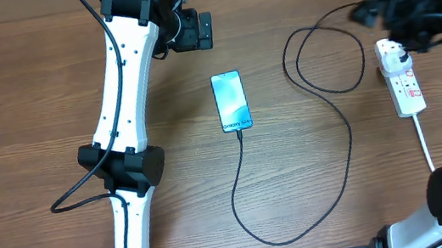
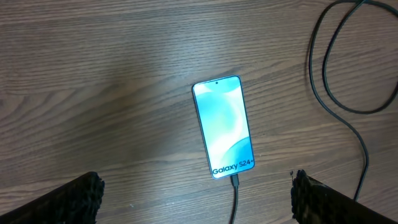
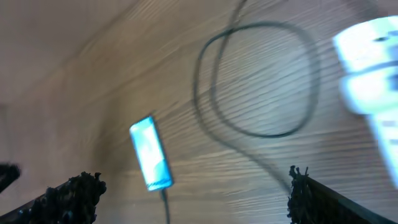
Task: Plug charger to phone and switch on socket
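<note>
The left gripper (image 1: 206,29) was held wide open at 11 o'clock of the phone (image 1: 232,101). The phone lay lit, screen up, with the charger (image 1: 348,137) seated in its 6 o'clock edge. At its 3 o'clock lay the power strip (image 1: 405,84). The right gripper (image 3: 193,199), spread wide, was seen at the strip's 12 o'clock.

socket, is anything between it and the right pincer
Nothing visible does: the open right pincer hovers by the socket's plug end, and the cable loops away on the phone's side.
</note>
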You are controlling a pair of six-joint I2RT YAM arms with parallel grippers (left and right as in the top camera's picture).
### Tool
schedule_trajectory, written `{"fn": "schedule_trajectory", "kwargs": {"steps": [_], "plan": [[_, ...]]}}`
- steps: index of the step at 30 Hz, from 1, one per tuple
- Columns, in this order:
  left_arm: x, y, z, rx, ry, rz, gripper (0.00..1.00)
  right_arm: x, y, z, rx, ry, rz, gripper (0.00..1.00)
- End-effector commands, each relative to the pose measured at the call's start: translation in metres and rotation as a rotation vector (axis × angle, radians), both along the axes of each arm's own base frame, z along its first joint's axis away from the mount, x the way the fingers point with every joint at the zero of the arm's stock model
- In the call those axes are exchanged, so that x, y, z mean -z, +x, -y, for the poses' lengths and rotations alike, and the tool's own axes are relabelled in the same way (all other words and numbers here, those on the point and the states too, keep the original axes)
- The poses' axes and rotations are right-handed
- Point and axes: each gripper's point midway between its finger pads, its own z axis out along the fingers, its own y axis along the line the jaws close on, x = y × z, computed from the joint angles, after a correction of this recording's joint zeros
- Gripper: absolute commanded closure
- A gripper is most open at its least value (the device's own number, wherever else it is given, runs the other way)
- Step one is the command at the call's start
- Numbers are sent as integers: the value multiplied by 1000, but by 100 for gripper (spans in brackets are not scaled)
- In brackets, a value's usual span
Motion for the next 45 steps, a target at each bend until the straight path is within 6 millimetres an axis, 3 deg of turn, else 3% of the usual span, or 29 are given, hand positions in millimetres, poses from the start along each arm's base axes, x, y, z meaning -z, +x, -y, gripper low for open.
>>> {"fn": "schedule_trajectory", "kwargs": {"steps": [1,7,11,18,24,34,45], "plan": [[-6,2,-4,5,11,26,0,-13,-8,51,59,-20,56,0],[-6,2,-4,5,11,25,0,12,-15,105,110,18,31,0],[-6,2,-4,5,11,26,0,41,-10,122,68,27,4,0],[-6,2,-4,5,11,26,0,76,10,134,69,46,-17,0],[-6,2,-4,5,11,26,0,84,18,129,-2,72,20,0],[-6,2,-4,5,11,25,0,125,22,131,7,124,-56,0],[-6,2,-4,5,11,25,0,144,20,135,14,110,-92,0]]}}
